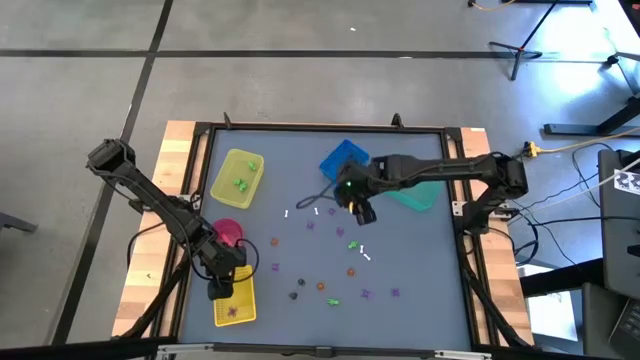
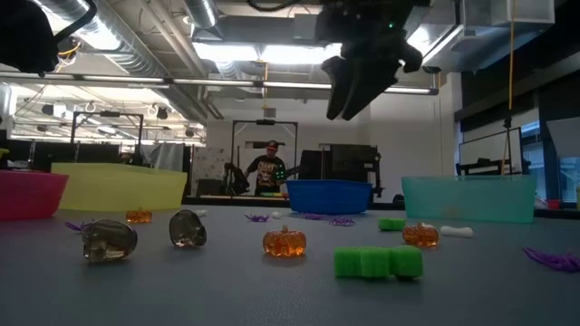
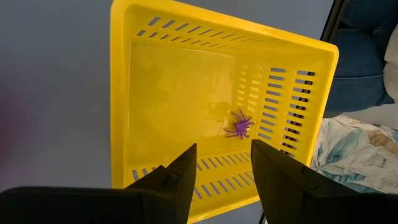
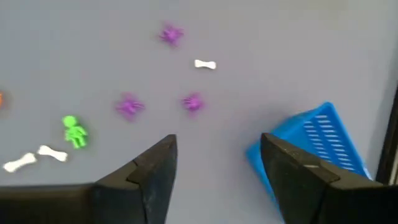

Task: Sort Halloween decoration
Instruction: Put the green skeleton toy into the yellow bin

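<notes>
The Halloween decoration lies scattered over the grey table [image 1: 400,270]: purple spiders [image 4: 129,106], white bones [image 4: 204,64], a green figure [image 4: 74,132], orange pumpkins [image 2: 285,243] and dark skulls [image 2: 109,240]. One purple spider [image 3: 238,124] lies on the floor of the near yellow bin [image 3: 186,81]. My left gripper [image 3: 224,152] hangs open above that bin [image 1: 238,305], with nothing between its fingers. My right gripper [image 4: 217,146] is open and empty. It hangs high over the table's middle [image 1: 360,212], beside the blue bin [image 4: 314,140].
A second yellow bin [image 1: 238,180] holding green pieces stands at the far left, with a pink bowl [image 1: 230,232] nearer. The blue bin [image 1: 345,162] and a teal bin [image 1: 418,195] stand at the far middle and right. A person [image 2: 265,172] shows in the room behind.
</notes>
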Robot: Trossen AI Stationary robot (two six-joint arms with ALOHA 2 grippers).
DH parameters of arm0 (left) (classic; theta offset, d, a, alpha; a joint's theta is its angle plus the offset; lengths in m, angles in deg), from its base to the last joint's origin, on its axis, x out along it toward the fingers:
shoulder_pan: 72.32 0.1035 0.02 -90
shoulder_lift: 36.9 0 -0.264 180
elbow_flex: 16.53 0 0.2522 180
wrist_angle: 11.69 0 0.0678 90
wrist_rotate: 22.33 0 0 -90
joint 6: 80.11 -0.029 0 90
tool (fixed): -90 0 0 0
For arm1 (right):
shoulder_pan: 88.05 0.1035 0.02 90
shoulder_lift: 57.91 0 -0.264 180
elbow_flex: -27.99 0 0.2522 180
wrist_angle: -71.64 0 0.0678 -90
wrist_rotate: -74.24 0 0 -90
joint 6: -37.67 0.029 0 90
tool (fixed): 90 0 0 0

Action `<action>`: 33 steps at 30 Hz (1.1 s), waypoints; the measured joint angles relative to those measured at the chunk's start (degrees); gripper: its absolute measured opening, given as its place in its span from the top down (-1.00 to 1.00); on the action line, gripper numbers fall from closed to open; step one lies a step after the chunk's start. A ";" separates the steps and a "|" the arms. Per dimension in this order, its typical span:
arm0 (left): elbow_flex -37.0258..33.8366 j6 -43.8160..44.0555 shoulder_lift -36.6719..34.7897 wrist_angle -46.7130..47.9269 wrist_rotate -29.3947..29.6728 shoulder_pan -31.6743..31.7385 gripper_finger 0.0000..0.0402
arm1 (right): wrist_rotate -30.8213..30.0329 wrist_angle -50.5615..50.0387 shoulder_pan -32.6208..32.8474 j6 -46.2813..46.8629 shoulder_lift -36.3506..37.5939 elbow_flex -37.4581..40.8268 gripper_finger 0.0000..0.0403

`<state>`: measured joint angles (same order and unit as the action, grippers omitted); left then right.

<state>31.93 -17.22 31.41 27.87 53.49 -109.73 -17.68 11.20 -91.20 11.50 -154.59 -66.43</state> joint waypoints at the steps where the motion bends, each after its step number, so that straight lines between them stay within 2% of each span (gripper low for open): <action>1: 0.00 0.00 0.00 0.00 0.00 0.00 0.32 | 0.02 -0.15 0.75 0.94 0.02 0.00 -0.14; 7: 0.00 -0.02 0.00 0.00 0.00 0.00 0.32 | 4.05 0.16 4.43 6.43 -0.01 0.85 -0.14; 14: 0.00 -0.04 0.00 0.01 1.84 0.00 0.32 | 4.55 0.81 7.83 9.68 -0.01 5.99 -0.14; 24: 0.00 -0.04 0.00 0.00 2.97 0.00 0.32 | 4.66 11.57 11.22 14.22 -0.05 14.63 -0.14; 33: 0.00 -0.04 0.01 -0.01 3.19 0.00 0.32 | 8.11 18.88 11.05 14.60 -0.05 21.18 -0.14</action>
<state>31.93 -17.26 31.42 27.86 56.68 -109.73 -9.57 30.08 -80.15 26.10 -154.63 -45.25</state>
